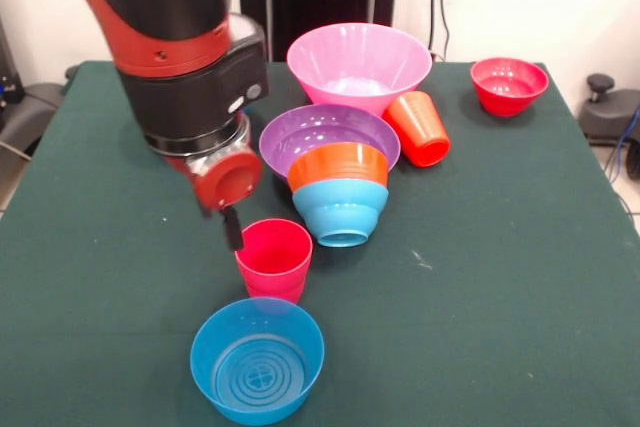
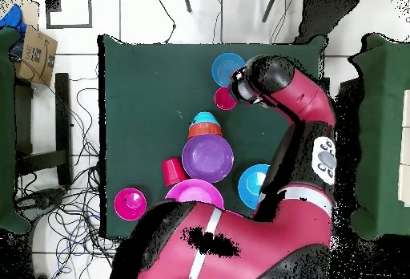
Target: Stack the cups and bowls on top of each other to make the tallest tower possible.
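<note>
At the table's centre, the tower, orange bowl in light-blue, lies tipped, mouth toward twelve o'clock. At seven o'clock from it, the pinkish-red cup stands upright; the gripper sits just beside its rim, and whether spread or closed I cannot tell.

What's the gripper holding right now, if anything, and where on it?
Cannot be told for sure. The gripper shows one dark fingertip at the near-left rim of the pinkish-red cup, which stands upright on the table. Whether it grips the rim is unclear.
</note>
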Robot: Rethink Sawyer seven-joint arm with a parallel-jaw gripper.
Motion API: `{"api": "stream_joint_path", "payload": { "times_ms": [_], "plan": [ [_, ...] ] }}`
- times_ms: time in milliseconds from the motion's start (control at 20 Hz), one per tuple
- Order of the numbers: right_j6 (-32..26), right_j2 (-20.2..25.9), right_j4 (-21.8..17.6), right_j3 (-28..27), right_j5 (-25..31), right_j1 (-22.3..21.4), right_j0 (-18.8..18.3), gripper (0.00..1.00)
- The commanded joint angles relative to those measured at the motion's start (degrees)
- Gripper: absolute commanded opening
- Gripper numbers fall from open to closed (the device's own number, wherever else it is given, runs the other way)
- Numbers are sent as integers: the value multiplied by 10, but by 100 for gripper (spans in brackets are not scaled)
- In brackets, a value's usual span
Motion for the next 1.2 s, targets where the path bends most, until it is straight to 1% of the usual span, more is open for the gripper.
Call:
{"api": "stream_joint_path", "payload": {
  "times_ms": [50,300,650,950,1200],
  "plan": [
    [-125,108,-69,-53,-61,66,-26,100],
    [-183,144,-107,-94,-49,93,-43,100],
    [-201,186,-141,-118,-27,111,-60,100],
    [-181,224,-152,-82,-52,97,-74,100],
    [-167,253,-160,-66,-65,89,-87,100]
  ]
}}
